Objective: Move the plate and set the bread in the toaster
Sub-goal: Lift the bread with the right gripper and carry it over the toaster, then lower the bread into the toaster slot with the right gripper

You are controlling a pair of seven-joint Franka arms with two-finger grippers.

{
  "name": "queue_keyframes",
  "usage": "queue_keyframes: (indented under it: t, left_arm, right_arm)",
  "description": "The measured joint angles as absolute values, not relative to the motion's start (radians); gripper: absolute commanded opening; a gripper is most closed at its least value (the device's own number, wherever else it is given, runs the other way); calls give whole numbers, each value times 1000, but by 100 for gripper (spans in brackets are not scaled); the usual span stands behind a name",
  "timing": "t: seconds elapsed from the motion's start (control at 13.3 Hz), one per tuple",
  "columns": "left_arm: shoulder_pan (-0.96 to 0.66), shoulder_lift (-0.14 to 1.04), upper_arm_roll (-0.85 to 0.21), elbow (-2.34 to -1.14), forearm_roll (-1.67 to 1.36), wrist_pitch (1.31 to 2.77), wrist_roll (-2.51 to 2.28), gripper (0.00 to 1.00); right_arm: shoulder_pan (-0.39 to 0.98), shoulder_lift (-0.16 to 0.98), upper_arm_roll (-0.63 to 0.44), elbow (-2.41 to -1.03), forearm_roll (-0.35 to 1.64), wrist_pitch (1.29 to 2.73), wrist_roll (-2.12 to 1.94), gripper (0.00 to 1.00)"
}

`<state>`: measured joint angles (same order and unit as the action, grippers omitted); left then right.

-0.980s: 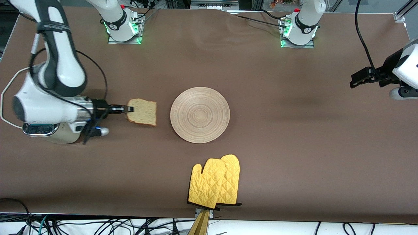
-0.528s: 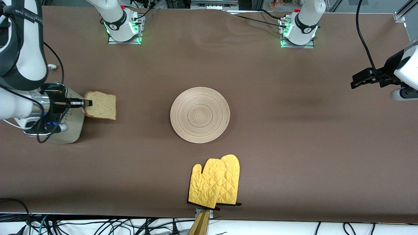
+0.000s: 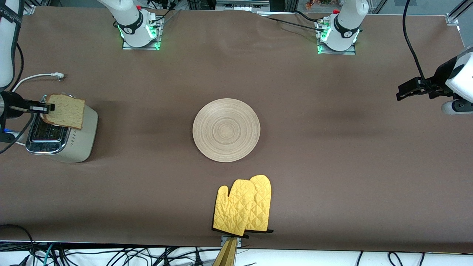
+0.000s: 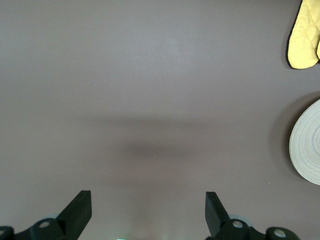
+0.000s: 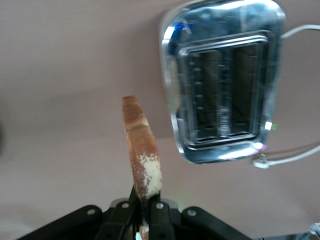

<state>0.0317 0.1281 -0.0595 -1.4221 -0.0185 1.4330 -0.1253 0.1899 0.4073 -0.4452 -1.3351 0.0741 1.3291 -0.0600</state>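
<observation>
Clamped on the crust edge of the bread (image 3: pixel 63 115), our right gripper (image 3: pixel 47 108) holds the slice up in the air above the toaster (image 3: pixel 63 137). In the right wrist view the right gripper (image 5: pixel 143 206) shows its two fingers pressed together on the slice, and the bread (image 5: pixel 142 152) stands on edge, beside the toaster's (image 5: pixel 223 80) chrome top rather than in line with either slot. Both slots look empty. From the front we see the slice overlapping the toaster's upper corner, with the toaster itself standing at the right arm's end of the table, its white power cord (image 3: pixel 38 77) lying on the cloth farther from the front camera.

Near the middle of the table sits the plate (image 3: pixel 226 129), bare, well apart from the toaster. Nearer to the front camera than the plate, close to the table edge, lies a pair of yellow oven mitts (image 3: pixel 244 205).

Our left gripper (image 3: pixel 406 91) waits in the air over the left arm's end of the table. In the left wrist view its fingers (image 4: pixel 79 207) stand wide apart with nothing between them, over bare brown cloth, with the plate's (image 4: pixel 307 143) rim and a mitt (image 4: pixel 304 35) at the edge of that view.
</observation>
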Motion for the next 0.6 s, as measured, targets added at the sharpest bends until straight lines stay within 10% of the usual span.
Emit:
queue_keyframes:
  t: [0.6]
  left_arm:
    - [32, 129, -59, -1426, -19, 1433, -125, 100]
  right_arm:
    - [188, 424, -487, -1335, -39, 1399, -83, 0]
